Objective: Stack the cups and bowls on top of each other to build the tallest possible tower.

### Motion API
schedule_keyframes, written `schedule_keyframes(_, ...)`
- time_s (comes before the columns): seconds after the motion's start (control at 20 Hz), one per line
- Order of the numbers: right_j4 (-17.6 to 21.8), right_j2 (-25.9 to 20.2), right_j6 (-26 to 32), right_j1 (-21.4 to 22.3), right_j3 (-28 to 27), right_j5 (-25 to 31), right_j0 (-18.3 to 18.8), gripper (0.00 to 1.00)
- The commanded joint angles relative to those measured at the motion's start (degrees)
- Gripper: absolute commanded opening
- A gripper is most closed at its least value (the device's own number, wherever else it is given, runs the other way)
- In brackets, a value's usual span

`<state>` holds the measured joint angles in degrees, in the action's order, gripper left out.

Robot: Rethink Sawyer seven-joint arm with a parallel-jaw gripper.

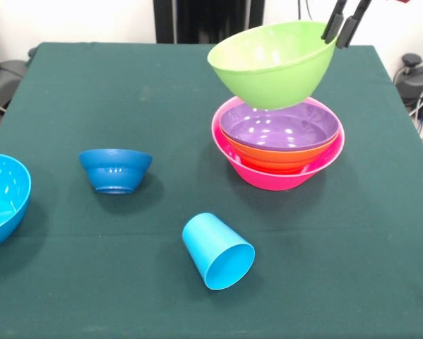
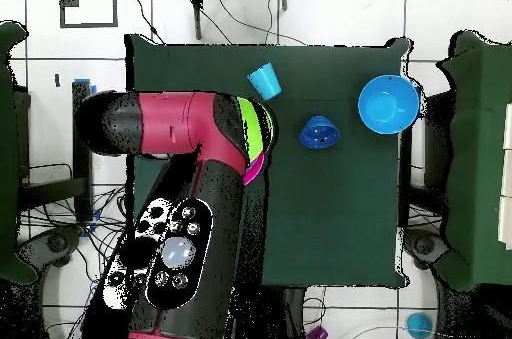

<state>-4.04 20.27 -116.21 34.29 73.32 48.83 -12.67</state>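
Observation:
My gripper (image 1: 342, 30) comes down at the top right of the front view, shut on the rim of the lime green bowl (image 1: 273, 63). It holds the bowl tilted just above the tower (image 1: 278, 145): purple bowl (image 1: 280, 128) in orange bowl (image 1: 282, 157) in the pink bowl (image 1: 260, 174). A small dark blue bowl (image 1: 116, 169) stands at the left. A large sky blue bowl (image 1: 3, 198) sits at the left edge. The sky blue cup (image 1: 218, 251) lies on its side near the front. In the overhead view the arm (image 2: 180, 140) hides the tower; the lime bowl's edge (image 2: 255, 127) shows. The yellow-green cup is out of view.
The green table (image 1: 338, 268) spans the front view. In the overhead view the blue cup (image 2: 265, 80), small blue bowl (image 2: 318, 133) and large blue bowl (image 2: 388, 103) lie right of the arm. Cables and floor tiles surround the table.

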Motion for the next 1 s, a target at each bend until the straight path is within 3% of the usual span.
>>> schedule_keyframes(0.05,-0.94,-3.46,-11.86,-2.94,2.27,-5.81,0.26,0.00)
schedule_keyframes(1.0,-0.86,-4.28,-8.94,-4.67,3.43,-10.90,1.93,0.00)
